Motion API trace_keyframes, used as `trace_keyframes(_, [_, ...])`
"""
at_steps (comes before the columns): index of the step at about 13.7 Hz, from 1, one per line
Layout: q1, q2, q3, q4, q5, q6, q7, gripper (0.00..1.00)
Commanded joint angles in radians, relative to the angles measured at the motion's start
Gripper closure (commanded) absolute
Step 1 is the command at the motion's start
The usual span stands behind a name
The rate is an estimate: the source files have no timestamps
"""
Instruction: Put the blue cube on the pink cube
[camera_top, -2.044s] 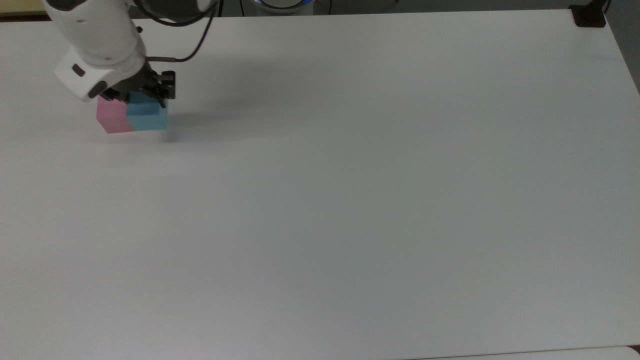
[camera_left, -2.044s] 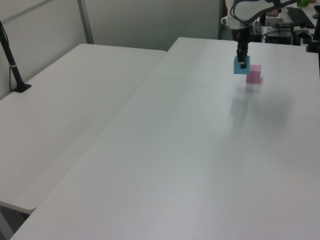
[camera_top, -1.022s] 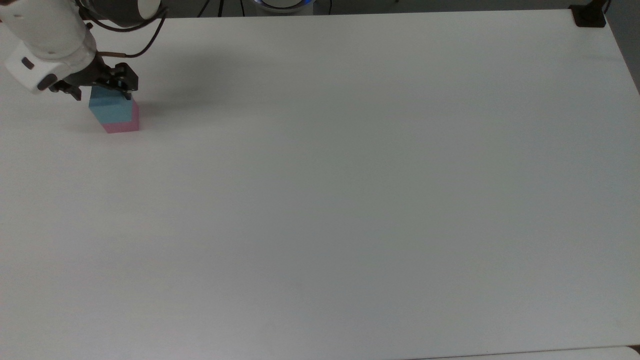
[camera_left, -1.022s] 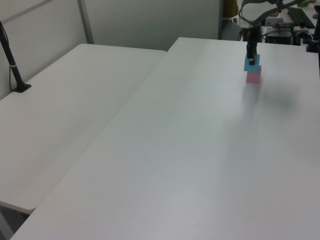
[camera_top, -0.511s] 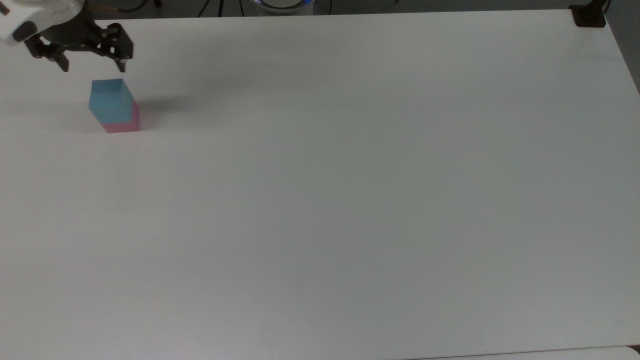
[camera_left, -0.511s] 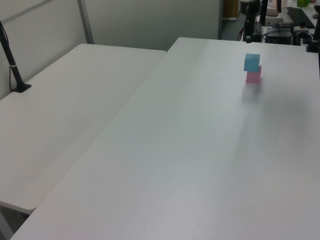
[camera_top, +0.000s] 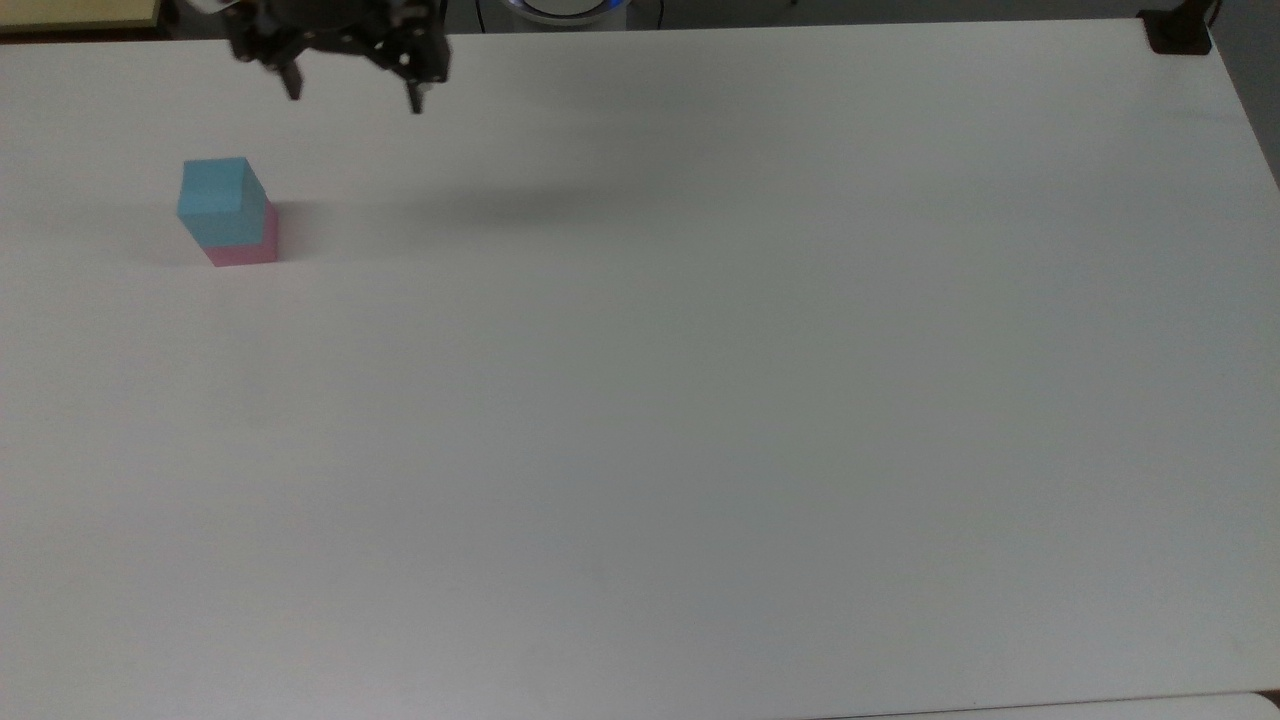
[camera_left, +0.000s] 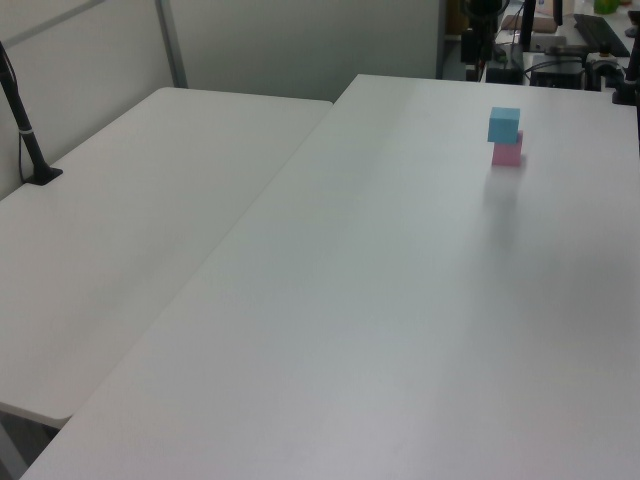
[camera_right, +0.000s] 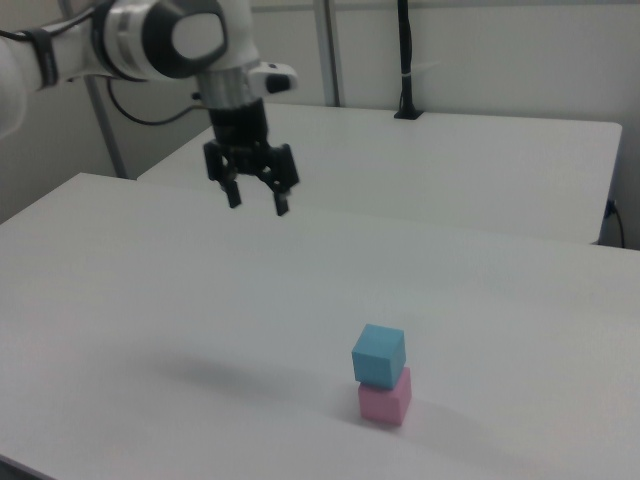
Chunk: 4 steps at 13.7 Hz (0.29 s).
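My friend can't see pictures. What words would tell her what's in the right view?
A blue cube sits on top of a pink cube on a white table, turned a little askew. Up and toward the right view's left, a robot arm's black pincer hangs open in the air, holding nothing.

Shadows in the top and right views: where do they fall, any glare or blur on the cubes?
Top view: soft shadow to the right of the blue cube and pink cube; a broader smudge mid-table under the gripper. Right view: faint shadow to the stack's left. No glare; cube edges crisp.
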Motion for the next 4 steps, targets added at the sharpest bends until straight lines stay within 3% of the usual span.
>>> trace_keyframes(1, [0.116, -0.036, -0.064, -0.025, 0.022, -0.023, 0.067, 0.0])
trace_keyframes(4, [0.128, -0.034, -0.081, -0.023, 0.022, -0.023, 0.067, 0.0])
